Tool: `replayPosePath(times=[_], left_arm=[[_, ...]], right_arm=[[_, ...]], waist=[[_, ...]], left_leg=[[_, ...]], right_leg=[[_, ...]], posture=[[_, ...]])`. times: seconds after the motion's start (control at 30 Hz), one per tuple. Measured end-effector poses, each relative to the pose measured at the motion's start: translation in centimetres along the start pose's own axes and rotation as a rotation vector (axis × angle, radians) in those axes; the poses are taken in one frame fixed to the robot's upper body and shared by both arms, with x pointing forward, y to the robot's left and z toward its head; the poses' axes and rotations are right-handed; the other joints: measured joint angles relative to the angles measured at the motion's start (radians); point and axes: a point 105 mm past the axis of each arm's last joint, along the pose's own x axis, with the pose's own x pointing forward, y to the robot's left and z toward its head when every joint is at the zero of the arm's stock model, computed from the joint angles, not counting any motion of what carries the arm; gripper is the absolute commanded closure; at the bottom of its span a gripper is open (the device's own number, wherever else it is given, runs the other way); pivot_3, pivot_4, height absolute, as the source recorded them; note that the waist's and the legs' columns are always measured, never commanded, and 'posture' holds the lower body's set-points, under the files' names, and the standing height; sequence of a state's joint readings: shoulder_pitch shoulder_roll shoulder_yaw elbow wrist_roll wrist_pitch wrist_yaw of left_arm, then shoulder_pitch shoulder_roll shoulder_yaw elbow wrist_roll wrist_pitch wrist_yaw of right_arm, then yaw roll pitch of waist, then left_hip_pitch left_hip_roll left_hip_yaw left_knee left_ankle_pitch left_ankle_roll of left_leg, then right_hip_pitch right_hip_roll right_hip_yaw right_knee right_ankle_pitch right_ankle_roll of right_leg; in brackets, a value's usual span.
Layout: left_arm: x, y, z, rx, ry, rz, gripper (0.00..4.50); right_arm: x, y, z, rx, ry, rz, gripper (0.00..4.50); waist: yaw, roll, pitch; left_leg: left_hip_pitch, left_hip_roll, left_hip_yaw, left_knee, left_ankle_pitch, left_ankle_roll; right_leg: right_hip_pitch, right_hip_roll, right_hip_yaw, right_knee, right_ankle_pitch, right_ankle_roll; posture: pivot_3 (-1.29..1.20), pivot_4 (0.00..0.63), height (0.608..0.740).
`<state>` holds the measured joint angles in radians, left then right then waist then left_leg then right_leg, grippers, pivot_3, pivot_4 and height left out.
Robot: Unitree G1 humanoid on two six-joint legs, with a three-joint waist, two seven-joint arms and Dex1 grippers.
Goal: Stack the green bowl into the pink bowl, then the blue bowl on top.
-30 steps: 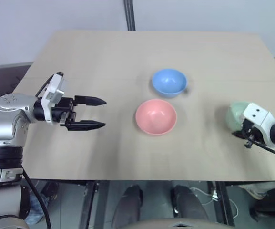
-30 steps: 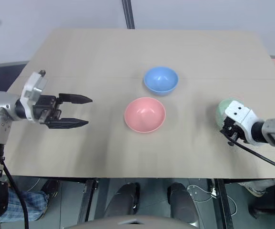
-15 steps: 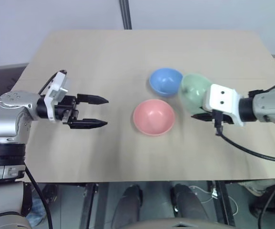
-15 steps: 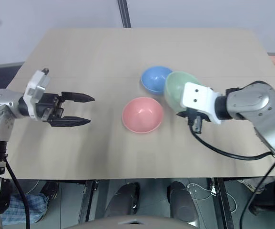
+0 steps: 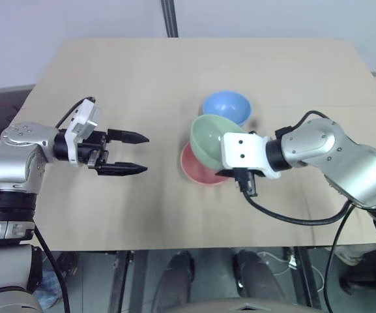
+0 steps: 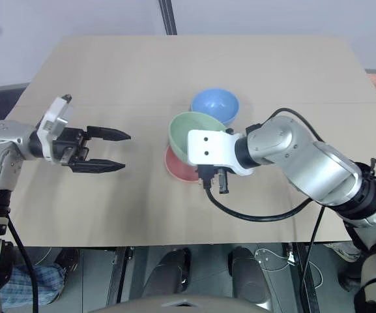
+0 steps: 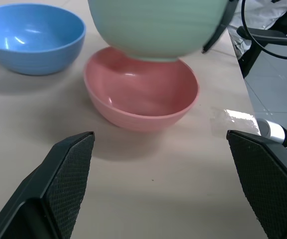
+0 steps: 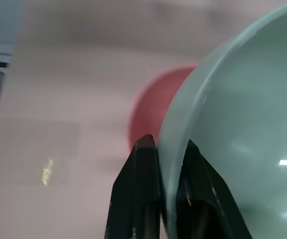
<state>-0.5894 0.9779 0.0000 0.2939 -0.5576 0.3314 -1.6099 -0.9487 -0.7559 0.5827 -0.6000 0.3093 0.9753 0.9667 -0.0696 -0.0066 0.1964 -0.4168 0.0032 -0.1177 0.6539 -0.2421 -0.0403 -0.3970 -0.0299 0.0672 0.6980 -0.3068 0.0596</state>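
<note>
The green bowl [image 5: 208,132] hangs tilted just above the pink bowl [image 5: 191,171], which rests mid-table and is partly covered by it. My right gripper [image 8: 167,144] is shut on the green bowl's rim, one finger [image 8: 144,164] outside and the other inside. The blue bowl [image 5: 227,106] sits on the table right behind them. My left gripper [image 5: 142,154] hovers open to the left of the bowls, pointing toward them with nothing between its fingers. In the left wrist view the green bowl [image 7: 158,27] floats over the pink bowl [image 7: 141,92].
The bowls stand on a light wooden table [image 5: 109,72]. A black cable [image 5: 292,218] loops from my right wrist over the table's front part. Bare tabletop lies at the back and on the left.
My right arm has swung left with the green bowl, from the table's right edge past the blue bowl to above the pink bowl. The left gripper stayed put.
</note>
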Motion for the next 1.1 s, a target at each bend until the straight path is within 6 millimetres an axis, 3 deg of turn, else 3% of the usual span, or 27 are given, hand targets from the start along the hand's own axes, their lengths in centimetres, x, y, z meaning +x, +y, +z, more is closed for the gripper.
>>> replayPosePath(times=[0.03,0.23,0.63,0.83,0.97,1.1], left_arm=[[0.0,0.0,0.0,0.0,0.0,-0.001,0.0],[-0.2,0.0,-0.1,0.006,-0.009,0.003,0.0],[-0.4,0.2,-0.3,0.014,-0.005,0.011,0.0],[-0.5,0.1,-0.3,0.015,-0.005,0.012,0.0],[-0.8,0.0,-0.5,0.008,0.005,0.017,0.0],[-0.9,0.0,-0.6,0.005,0.006,0.019,0.0]], right_arm=[[0.0,0.0,0.0,0.0,0.0,0.001,2.61],[-0.4,-1.6,-0.1,0.037,0.006,-0.059,2.61],[-4.0,-8.7,-0.6,0.088,-0.02,-0.263,2.61],[-5.0,-9.6,-0.5,0.085,-0.047,-0.225,2.61],[-4.6,-10.0,0.0,0.059,-0.066,-0.218,2.61],[-2.8,-10.6,-0.9,0.006,-0.007,-0.233,2.61]], waist=[[0.0,0.0,0.0],[0.0,0.0,0.0],[-0.002,0.0,0.0],[-0.003,0.0,0.0],[-0.007,0.0,0.0],[-0.012,0.0,0.0]], left_leg=[[0.0,0.0,0.0,0.0,0.0,0.001],[0.0,0.0,0.0,0.0,-0.001,0.001],[0.0,0.0,0.0,0.0,-0.001,0.001],[0.0,0.0,0.0,0.0,-0.001,0.001],[0.001,0.0,0.0,0.0,-0.001,0.001],[0.001,0.0,0.0,0.001,0.0,0.001]], right_leg=[[0.0,0.0,0.0,0.0,0.0,0.0],[0.0,0.0,0.0,0.001,0.0,0.0],[0.0,0.0,0.0,0.001,0.0,0.0],[0.0,0.0,0.0,0.001,0.0,0.0],[0.0,0.0,0.0,0.001,0.0,0.0],[0.0,0.0,0.0,0.002,0.0,0.0]], posture=[[0.0,0.15,0.74],[0.0,0.15,0.74],[0.0,0.15,0.74],[0.0,0.15,0.74],[0.0,0.15,0.74],[0.0,0.15,0.74]])
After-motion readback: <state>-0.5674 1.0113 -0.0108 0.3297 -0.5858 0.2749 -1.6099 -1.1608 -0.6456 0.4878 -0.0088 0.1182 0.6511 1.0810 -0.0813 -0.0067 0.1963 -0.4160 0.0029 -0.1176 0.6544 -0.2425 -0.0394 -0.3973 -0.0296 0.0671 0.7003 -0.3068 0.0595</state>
